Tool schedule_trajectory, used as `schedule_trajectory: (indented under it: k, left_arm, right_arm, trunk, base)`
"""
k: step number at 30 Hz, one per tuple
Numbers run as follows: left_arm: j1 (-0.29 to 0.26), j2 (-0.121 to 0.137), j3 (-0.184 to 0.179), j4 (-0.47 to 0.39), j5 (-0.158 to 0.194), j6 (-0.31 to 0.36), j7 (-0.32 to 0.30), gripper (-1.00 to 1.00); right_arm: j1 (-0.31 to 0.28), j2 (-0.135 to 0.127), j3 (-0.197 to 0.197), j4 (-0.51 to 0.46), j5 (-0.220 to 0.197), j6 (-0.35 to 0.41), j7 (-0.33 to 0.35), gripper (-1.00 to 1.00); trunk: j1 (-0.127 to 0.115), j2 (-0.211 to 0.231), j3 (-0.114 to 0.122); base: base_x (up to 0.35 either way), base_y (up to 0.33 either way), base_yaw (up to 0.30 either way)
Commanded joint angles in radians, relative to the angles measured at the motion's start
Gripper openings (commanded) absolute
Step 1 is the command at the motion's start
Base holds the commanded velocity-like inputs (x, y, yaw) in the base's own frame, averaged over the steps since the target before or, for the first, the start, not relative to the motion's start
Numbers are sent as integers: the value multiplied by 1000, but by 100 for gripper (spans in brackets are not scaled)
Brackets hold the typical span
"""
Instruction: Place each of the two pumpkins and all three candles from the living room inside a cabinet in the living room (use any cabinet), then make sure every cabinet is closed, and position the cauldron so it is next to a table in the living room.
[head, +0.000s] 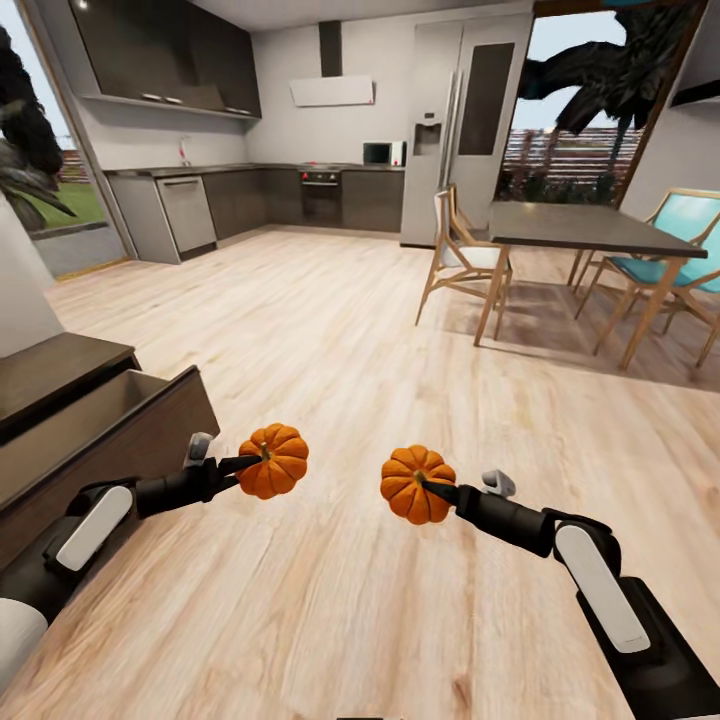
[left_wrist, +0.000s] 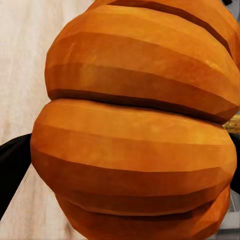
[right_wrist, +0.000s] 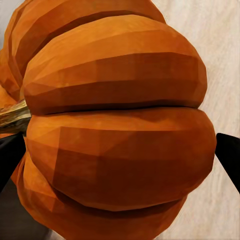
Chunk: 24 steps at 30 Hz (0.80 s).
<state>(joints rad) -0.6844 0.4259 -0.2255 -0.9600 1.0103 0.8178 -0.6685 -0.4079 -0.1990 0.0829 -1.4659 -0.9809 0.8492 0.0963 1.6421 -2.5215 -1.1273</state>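
Pale wood floor (head: 330, 330) — two ribbed orange pumpkins (head: 273, 461) in jaws.

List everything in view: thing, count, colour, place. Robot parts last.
pumpkins: 2, orange, one in the left gripper, one in the right, above the floor
cabinet: 1, dark brown, near left, a front standing open
dining table: 1, grey top, far right
chairs: 3, wood, one white-seated, two teal, around the table
fridge: 1, grey, back wall
kitchen units: dark grey, far left corner
microwave: 1, on the counter
left gripper: 1, black, shut on a pumpkin
right gripper: 1, black, shut on a pumpkin
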Motion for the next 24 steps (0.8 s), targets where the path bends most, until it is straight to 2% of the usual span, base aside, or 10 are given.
schedule_trajectory:
  k: [1, 6, 11, 18, 24]
  left_arm:
    - [-1, 1, -2, 0, 16, 9, 1, -100]
    - [-2, 1, -2, 0, 16, 8, 2, -100]
    - [-1, 1, -2, -4, 16, 9, 29, -100]
    - [-1, 1, -2, -12, 16, 8, 39, -100]
    - [-1, 1, -2, -15, 16, 8, 44, -100]
  right_arm:
    - [0, 1, 0, 0, -2, 2, 7, -100]
    - [0, 4, 0, -1, -1, 3, 6, -100]
    - [0, 4, 0, 0, -1, 2, 6, -100]
    - [0, 4, 0, 0, -1, 3, 6, -100]
    - [0, 5, 1, 0, -1, 3, 4, -100]
  trunk:
    - [0, 0, 0]
    - [0, 0, 5]
    - [0, 0, 10]
    - [0, 0, 17]
    - [0, 0, 21]
  base:
    - [271, -195, 243]
    - [265, -207, 241]
    - [148, -215, 240]
    - [-61, -192, 240]
    - [-30, -50, 180]
